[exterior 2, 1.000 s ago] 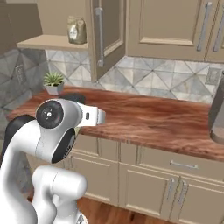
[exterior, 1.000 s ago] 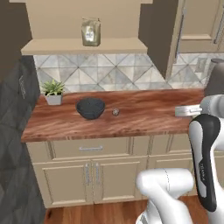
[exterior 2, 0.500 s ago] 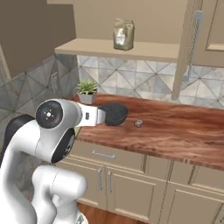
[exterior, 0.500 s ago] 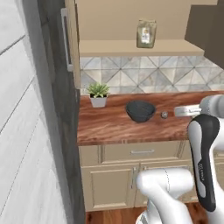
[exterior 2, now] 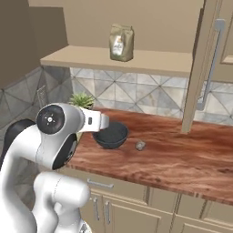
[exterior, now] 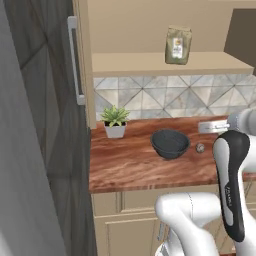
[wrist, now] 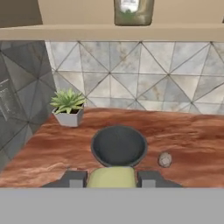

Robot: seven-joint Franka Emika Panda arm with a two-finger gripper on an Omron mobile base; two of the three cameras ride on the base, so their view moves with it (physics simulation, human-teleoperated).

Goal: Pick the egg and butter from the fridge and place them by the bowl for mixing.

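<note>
Clamped between my hand's two dark fingertips, the pale yellow-green butter [wrist: 112, 177] rides at the bottom of the hand view, with my hand [wrist: 112, 179] pointed over the wooden table [wrist: 192, 144] toward the tiled backsplash [wrist: 144, 74].

Over the last second my base has driven sideways along the kitchen: a second ago the base cameras showed a long run of table with the bowl far to one side, and now the dark grey bowl [exterior: 170, 143] sits near the centre, with the dark tiled wall and a beige cabinet door's grey bar handle [exterior: 75, 60] along the left of the left base view.

The things themselves have not stirred; the camera has moved. The egg [exterior: 200, 147] lies on the table just beside the bowl, on the side away from the small potted plant [exterior: 115, 121], so I judge that half of the job done. Seen from the hand, the bowl [wrist: 119, 146] lies directly ahead of the butter, the egg [wrist: 165, 159] a little to its right.

A brown paper bag [exterior 2: 121, 42] stands on the shelf [exterior 2: 150, 61] above. What remains, as I read it, is to lower the butter onto bare wood near the bowl without nudging the egg, which could roll.
</note>
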